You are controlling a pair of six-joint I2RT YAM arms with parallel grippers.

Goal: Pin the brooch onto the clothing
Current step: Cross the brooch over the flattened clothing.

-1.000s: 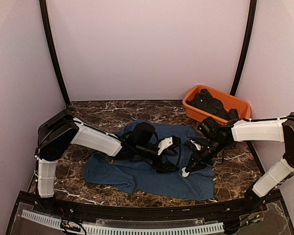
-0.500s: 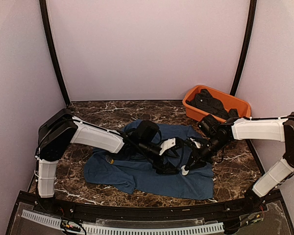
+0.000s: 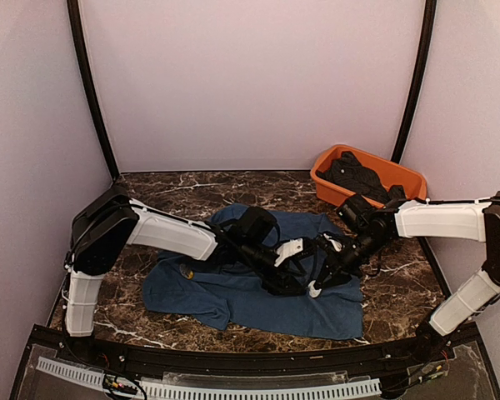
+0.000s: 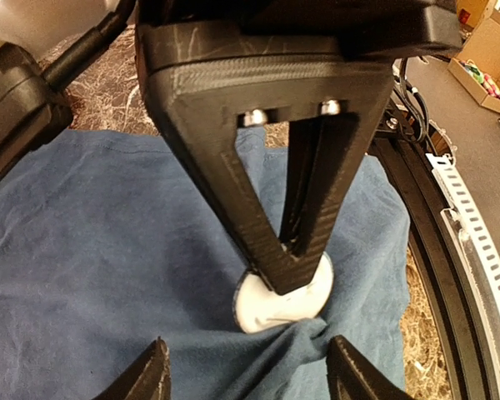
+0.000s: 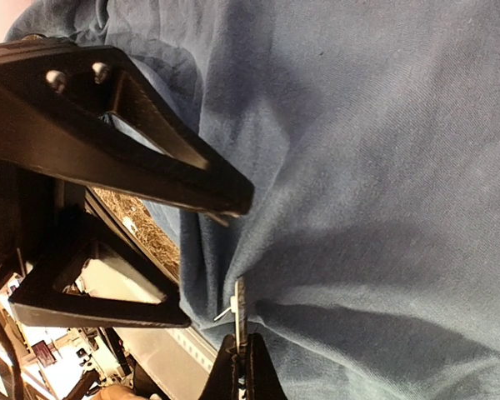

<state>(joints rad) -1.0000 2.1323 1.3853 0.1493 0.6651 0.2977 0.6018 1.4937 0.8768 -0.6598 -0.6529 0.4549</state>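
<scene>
Small yellowish speck (image 3: pixel 186 272) at the left edge of the T-shirt (image 3: pixel 233 296), too small to identify. The shirt is dark navy, soft plain fabric, spread rumpled over the middle of the bench (image 3: pixel 171 190), which is dark marble pattern with white veins. Its near hem lies close to the front rail. Bare marble shows left of it, behind it and right of it.

Left gripper (image 4: pixel 250 373) is low over the shirt's centre, jaws spread. Its own fingertips are cut off by the bottom of the wrist view. A raised ridge of fabric sits between them; can't tell if either finger touches it.

Brooch (image 4: pixel 271 312) is a white round disc right at that ridge, its upper part hidden behind the right gripper (image 5: pixel 239 354), which is pinched tight on it. From the right wrist view it is edge-on and thin, with a bit of metal wire at the cloth. Can't make out whether the pin goes through.

The two grippers are nearly tip to tip, with little room between.

Far right back corner: orange tub (image 3: pixel 332 193), rectangular plastic, with dark garments (image 3: pixel 358 177) piled inside, just beyond the shirt's far right corner.
</scene>
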